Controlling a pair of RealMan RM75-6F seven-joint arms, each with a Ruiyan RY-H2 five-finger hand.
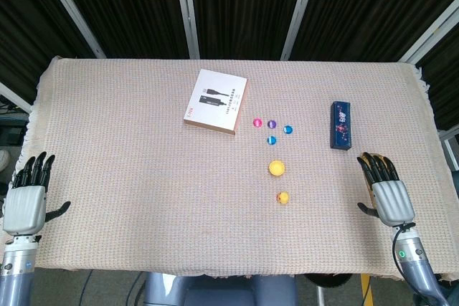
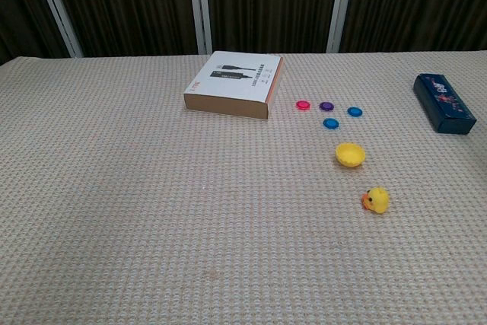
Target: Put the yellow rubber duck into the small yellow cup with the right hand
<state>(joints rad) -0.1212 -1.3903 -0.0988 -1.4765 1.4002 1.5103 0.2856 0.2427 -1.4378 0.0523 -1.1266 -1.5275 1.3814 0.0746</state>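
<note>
Yellow rubber duck waits on the woven tablecloth, just short of the small yellow cup.
Right hand and left hand rest empty, fingers spread, at the near edge, duck unclaimed.

Left hand: pale grey shell over back, black fingers and thumb. Wrist below it grey, ringed, with small blue dot. Forearm blue-grey.

Right hand: same make, pale grey back plate, black fingers, black thumb at side. Grey ringed wrist, black cable looping beside it, small green dot on cuff. Forearm blue-grey. Chest view shows neither hand.
</note>
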